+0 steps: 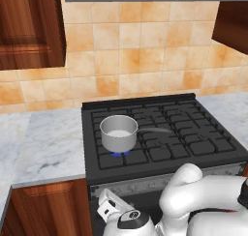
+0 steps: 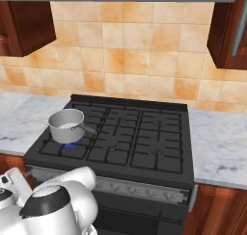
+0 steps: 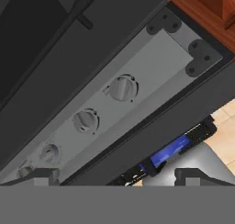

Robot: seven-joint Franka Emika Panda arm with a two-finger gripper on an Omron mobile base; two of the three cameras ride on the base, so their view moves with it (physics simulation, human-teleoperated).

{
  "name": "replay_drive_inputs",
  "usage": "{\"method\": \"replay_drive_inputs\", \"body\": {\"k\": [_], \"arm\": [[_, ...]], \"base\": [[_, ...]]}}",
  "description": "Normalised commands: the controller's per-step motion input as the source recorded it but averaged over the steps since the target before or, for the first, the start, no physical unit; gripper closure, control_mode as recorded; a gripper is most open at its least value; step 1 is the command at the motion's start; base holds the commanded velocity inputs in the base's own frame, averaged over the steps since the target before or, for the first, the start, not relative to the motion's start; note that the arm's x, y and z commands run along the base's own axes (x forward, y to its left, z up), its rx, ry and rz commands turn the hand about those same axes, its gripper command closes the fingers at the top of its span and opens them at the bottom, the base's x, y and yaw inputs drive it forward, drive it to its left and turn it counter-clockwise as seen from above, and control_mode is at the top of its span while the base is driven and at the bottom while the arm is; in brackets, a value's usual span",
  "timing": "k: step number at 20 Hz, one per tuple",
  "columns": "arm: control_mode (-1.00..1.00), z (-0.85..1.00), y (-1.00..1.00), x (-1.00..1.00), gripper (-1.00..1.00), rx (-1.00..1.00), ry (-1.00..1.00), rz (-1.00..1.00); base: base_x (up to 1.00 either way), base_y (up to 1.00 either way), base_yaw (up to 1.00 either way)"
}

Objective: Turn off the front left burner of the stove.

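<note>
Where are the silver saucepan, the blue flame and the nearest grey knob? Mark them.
silver saucepan (image 1: 118,133): left base view, its side wall.
blue flame (image 2: 70,144): right base view, glow under the pan.
grey knob (image 3: 122,88): hand view, its face.

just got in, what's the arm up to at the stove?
The white arm's two-finger gripper is low in front of the wide black gas stove, facing the grey knob strip, where round grey knobs sit in a row. Its jaws stand apart and touch no knob. A blue flame burns at the front left burner under the silver saucepan with a long handle, so the burner is on and the knob is not yet turned.
</note>
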Motion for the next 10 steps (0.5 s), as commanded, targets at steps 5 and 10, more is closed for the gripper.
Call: {"method": "replay_drive_inputs", "body": {"k": [5,10], "arm": [[-1.00,-0.17,0.15,0.14,-1.00,0.00,-0.05,0.00],[-1.00,-0.21,0.13,0.15,-1.00,0.00,-0.05,0.00]], "base": [[0.00,0.00,0.00],[0.00,0.00,0.00]]}}
